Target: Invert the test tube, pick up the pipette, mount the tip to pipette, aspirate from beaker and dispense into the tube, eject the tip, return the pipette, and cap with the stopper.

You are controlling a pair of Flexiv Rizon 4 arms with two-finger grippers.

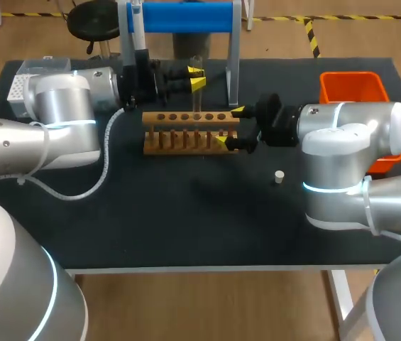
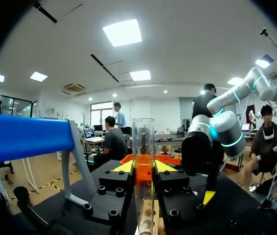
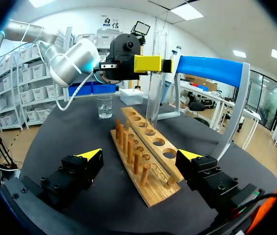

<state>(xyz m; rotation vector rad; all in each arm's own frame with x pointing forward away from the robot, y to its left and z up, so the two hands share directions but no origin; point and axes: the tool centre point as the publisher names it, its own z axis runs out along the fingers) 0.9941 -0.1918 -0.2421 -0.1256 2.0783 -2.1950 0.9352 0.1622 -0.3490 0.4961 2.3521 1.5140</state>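
Tube [image 2: 143, 142] stands upright in left hand [image 2: 144, 167], over rack [image 3: 148, 147].

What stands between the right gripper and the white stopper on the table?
Nothing visible does. The stopper lies on bare table beside the right arm, on the near side of the right gripper, whose open fingers flank the end of the wooden rack. It likely must back off first.
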